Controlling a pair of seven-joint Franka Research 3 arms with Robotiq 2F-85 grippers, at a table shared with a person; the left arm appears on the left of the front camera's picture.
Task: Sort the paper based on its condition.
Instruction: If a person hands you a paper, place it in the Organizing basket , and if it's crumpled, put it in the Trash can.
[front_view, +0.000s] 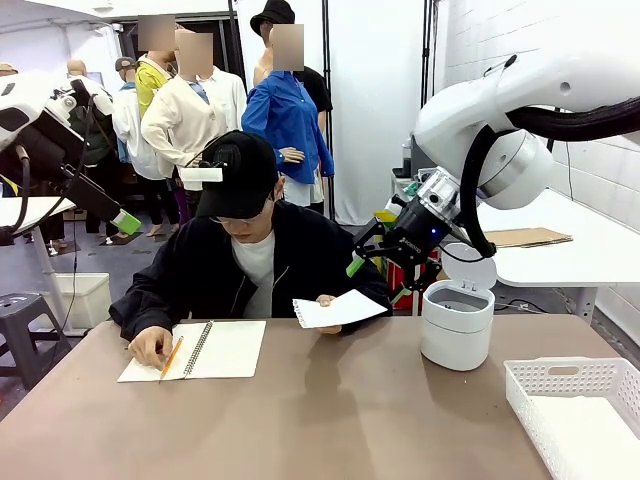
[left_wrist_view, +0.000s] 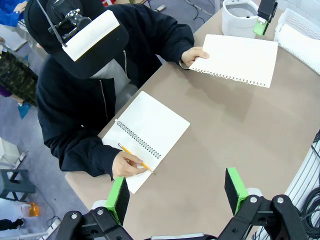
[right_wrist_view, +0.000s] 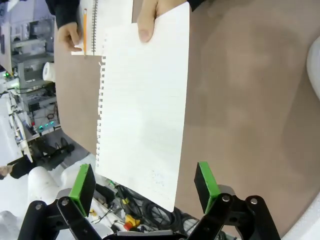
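My right gripper (right_wrist_view: 145, 187) hangs spread near the offered paper (right_wrist_view: 142, 100); I should pinch its flat near edge squarely, gently.

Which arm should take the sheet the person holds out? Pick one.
Right. Its open end effector already faces the held-out torn sheet, close to its free edge. The left end effector hangs open over the notebook side, farther away.

Right gripper (front_view: 385, 247) hangs above the table's (front_view: 330, 400) far edge; paper (front_view: 338, 309) just below-left of it, in the person's hand (front_view: 325, 300). Bin (front_view: 458, 318) just right and below; tray (front_view: 575, 405) further right, nearer. Notebook (front_view: 215, 350) well left.
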